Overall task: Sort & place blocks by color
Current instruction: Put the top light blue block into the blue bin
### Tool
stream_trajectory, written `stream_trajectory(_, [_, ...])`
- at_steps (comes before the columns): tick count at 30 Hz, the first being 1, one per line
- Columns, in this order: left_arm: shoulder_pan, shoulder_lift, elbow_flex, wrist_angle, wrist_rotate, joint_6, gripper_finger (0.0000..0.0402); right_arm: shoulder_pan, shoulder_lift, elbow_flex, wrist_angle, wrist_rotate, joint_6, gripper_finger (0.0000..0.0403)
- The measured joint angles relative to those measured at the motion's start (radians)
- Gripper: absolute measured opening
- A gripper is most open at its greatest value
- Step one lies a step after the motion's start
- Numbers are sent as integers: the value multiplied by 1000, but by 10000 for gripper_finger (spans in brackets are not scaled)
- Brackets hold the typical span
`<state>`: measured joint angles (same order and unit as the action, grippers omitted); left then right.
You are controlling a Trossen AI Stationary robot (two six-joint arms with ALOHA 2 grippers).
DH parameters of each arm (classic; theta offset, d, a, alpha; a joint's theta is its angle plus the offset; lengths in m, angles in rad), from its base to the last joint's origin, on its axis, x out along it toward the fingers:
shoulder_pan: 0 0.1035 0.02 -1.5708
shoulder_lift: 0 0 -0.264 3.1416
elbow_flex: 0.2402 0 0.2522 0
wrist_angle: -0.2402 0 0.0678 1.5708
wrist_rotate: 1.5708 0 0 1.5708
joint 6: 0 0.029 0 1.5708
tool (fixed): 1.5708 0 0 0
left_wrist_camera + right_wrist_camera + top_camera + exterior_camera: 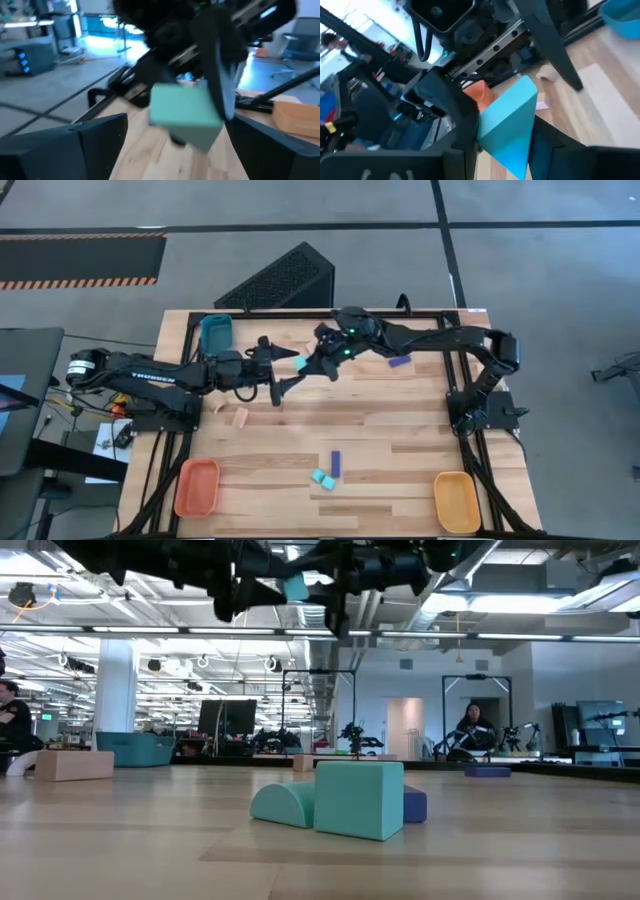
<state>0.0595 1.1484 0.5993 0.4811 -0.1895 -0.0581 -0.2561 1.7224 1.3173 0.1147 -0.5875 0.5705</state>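
Pale wooden tabletop (pixel 400 430) lay beneath both arms. My right gripper (pixel 502 145) pinched a light cyan cube (pixel 300 364); my left gripper (pixel 278 375) stood spread beside it. I judged a clean handover needed the left fingers closed squarely before the right released.

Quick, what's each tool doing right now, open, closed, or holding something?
Left tool: open, empty, facing the cyan block.
Right tool: closed on the cyan block, raised above the table.

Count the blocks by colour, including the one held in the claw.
cyan blocks: 3, one in the right claw
dark blue bars: 2
pale wood pieces: 3 that I can make out
Total: 8
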Motion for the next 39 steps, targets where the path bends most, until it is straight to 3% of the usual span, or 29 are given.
stream_trajectory(5, [0,0,24,5,99,14,343,1,36,53,-9,-36,-2,137])
stream_trajectory(10, [-4,0,29,2,59,70,325,-1,34,56,-7,-52,-3,139])
stream_trajectory(23, [-2,-1,29,-14,4,197,169,-3,27,56,16,-76,26,161])
stream_trajectory(32, [-1,-9,31,-16,-157,195,166,-44,31,74,53,-34,56,203])
stream_trajectory(39, [78,-104,29,-182,-332,106,161,-136,2,80,-117,200,64,235])
